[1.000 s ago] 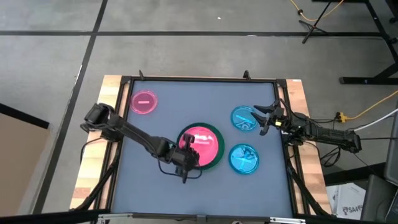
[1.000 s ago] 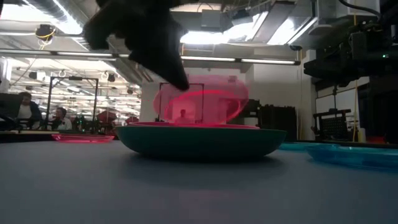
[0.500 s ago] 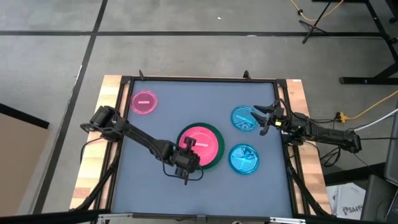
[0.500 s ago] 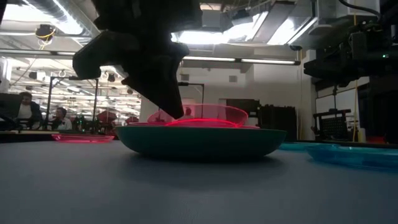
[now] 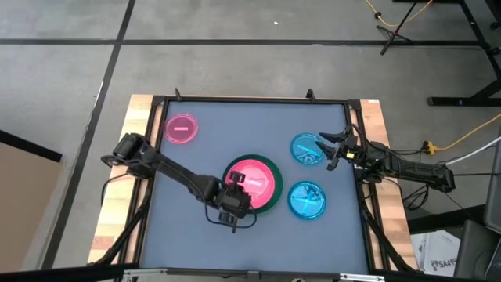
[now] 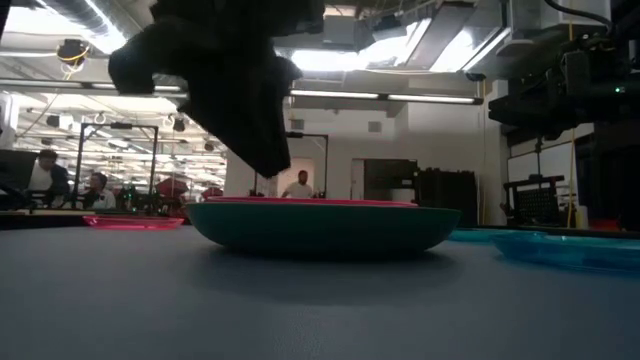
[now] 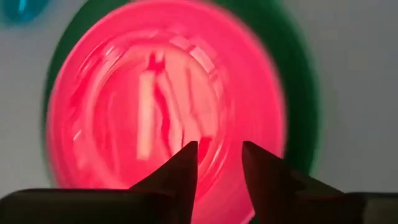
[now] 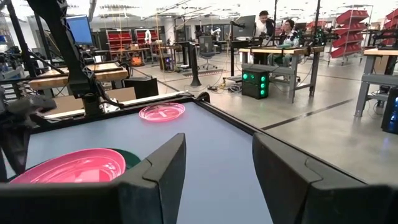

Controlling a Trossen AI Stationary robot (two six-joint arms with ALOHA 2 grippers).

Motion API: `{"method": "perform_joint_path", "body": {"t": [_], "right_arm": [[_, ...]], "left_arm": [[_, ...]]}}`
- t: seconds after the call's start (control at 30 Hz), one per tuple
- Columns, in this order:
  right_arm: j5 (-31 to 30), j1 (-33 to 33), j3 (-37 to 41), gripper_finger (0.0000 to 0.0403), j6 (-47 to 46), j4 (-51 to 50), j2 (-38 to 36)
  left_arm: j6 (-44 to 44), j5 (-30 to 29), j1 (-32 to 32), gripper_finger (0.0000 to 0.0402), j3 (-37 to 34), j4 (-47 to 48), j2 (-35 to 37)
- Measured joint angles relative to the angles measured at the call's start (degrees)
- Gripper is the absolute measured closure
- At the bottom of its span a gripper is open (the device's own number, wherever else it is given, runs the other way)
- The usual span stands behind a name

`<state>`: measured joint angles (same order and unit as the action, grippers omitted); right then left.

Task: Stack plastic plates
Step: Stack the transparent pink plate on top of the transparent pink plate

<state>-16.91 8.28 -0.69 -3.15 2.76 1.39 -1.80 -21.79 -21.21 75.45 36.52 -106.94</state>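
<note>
A small pink plate (image 5: 249, 178) lies on the central stack; the left claw (image 5: 232, 205), fingers apart, is empty. The upper-left pink plate (image 5: 181, 128) is judged next.

The right claw (image 5: 333, 146), apart, waits at right.

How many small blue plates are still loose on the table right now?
2: one blue plate by the right gripper, the other blue plate nearer the front, right of the green plate stack. None seem hidden.
</note>
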Motion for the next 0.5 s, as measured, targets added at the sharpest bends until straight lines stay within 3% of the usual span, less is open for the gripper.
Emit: {"method": "perform_joint_path", "body": {"t": [0.23, 0.5], "right_arm": [[0.00, -0.01, 0.00, 0.0226, -0.01, -0.02, 0.00], [0.02, -0.01, 0.00, 0.0226, 0.01, -0.02, 0.00]], "left_arm": [[-6.13, -3.05, 0.37, 0.0291, 3.29, 14.59, 2.55], [-14.97, -5.38, 2.84, 0.0312, -8.85, 15.92, 16.48]]}}
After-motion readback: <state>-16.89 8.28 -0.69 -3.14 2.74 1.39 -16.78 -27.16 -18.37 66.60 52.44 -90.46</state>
